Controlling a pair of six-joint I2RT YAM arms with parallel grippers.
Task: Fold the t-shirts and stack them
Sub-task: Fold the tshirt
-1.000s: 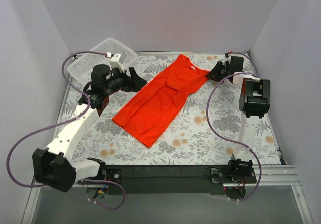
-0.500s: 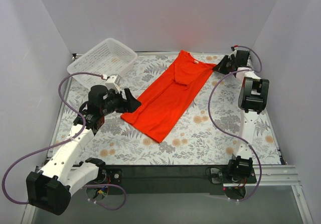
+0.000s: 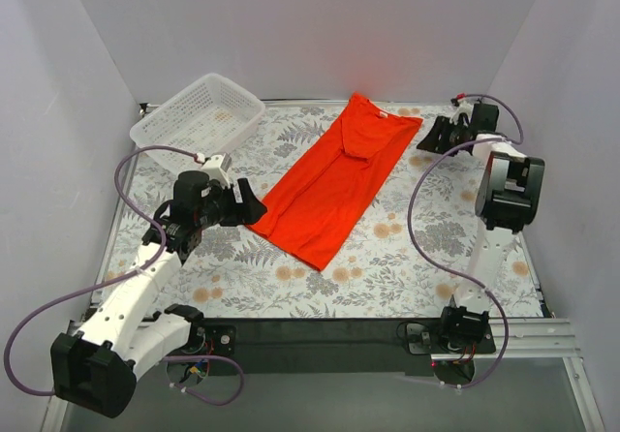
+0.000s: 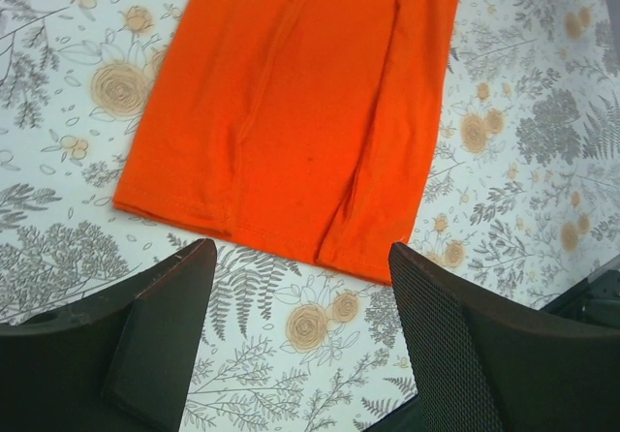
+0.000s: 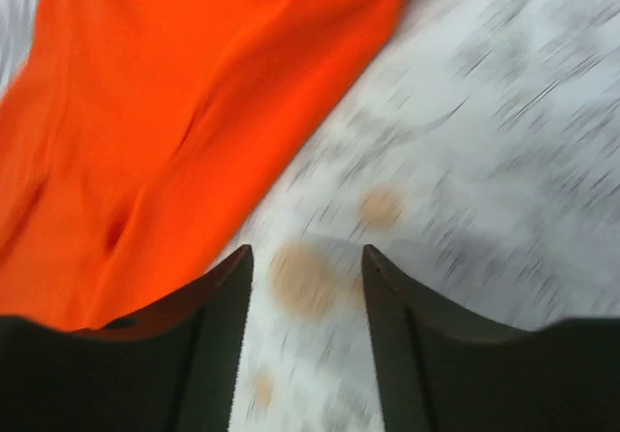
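Grey-white floral tabletop under orange-red t-shirt; 3 pale walls around.

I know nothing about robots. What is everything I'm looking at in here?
Short-sleeved thin fabric t-shirt: one, bright orange-red, lying narrow and diagonal across mid-table.
Plastic lattice basket: one, white, far left corner.
Floral table cover: one, white with grey leaves and tan flowers, under everything.
Cables: two, purple, one looping along each arm.
Robot arms: two, white and black, left arm and right arm.
Left arm's fingers: two, black, open, above the shirt's hem.
Right arm's fingers: two, black, open, beside the shirt's far right edge.
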